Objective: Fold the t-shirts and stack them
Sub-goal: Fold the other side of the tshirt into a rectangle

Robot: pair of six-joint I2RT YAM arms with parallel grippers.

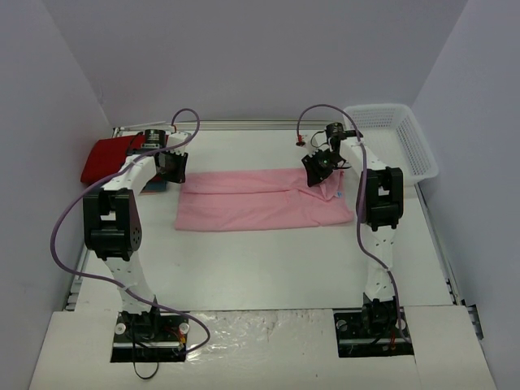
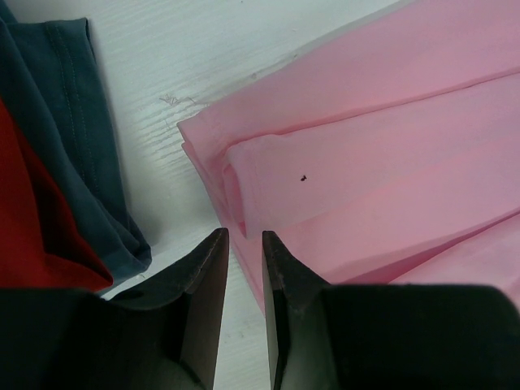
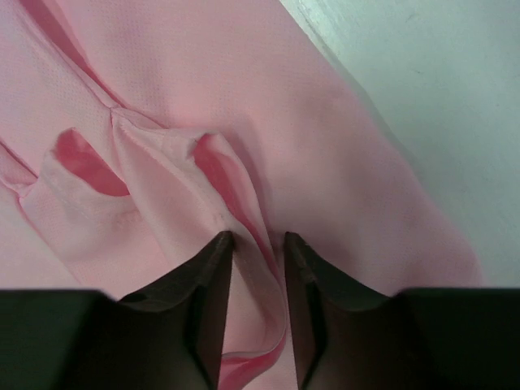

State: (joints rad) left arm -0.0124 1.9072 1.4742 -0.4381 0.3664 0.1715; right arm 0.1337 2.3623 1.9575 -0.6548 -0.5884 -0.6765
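Pink shirt [image 1: 264, 201]: folded long strip, mid-bench [image 1: 268, 268], bare bench on its near side. Top view alone shows basket [image 1: 398, 138], far right corner, apart from the shirts. Left wrist and top views show red shirt [image 1: 110, 158] overlapping teal shirt [image 2: 73, 122], just beside pink's left end. Left fingers [image 1: 175, 175]: narrow gap there, holding nothing. Right fingers [image 1: 321, 175]: closing around a pink ridge, right end

A white mesh basket [image 1: 406, 142] sits far right, at the corner. White table [image 1: 268, 260] below, grey walls [image 1: 244, 57] all round.
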